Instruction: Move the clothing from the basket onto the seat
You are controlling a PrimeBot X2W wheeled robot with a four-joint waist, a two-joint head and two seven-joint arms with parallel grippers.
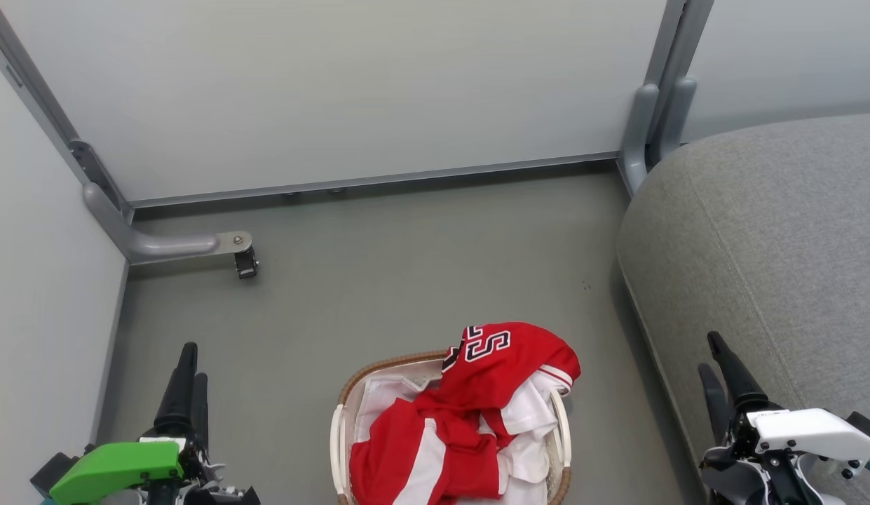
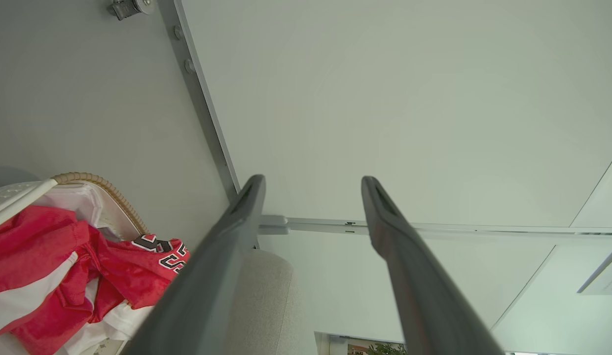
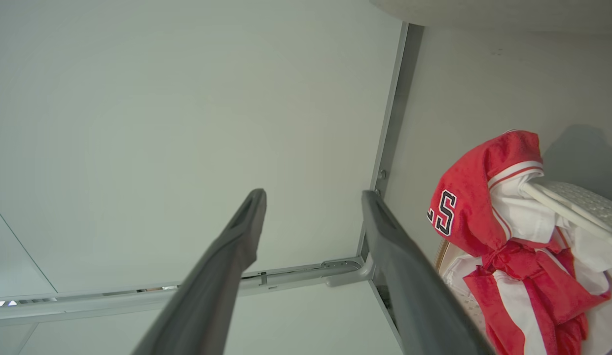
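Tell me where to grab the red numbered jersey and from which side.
Probably the raised hump of the red numbered jersey, just below its numerals: it mounds above the brown-rimmed white plastic basket. Come straight down from above with the open right end effector, which is beside the grey upholstered seat.

Lab-like test bay: pale partition panels (image 1: 350, 91), castor foot (image 1: 246, 264), grey floor (image 1: 406, 280).

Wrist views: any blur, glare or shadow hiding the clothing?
Left wrist view: even light, no glare, clothing sharp at lower left. Right wrist view: likewise clear, with a soft shadow on the floor beside the basket.
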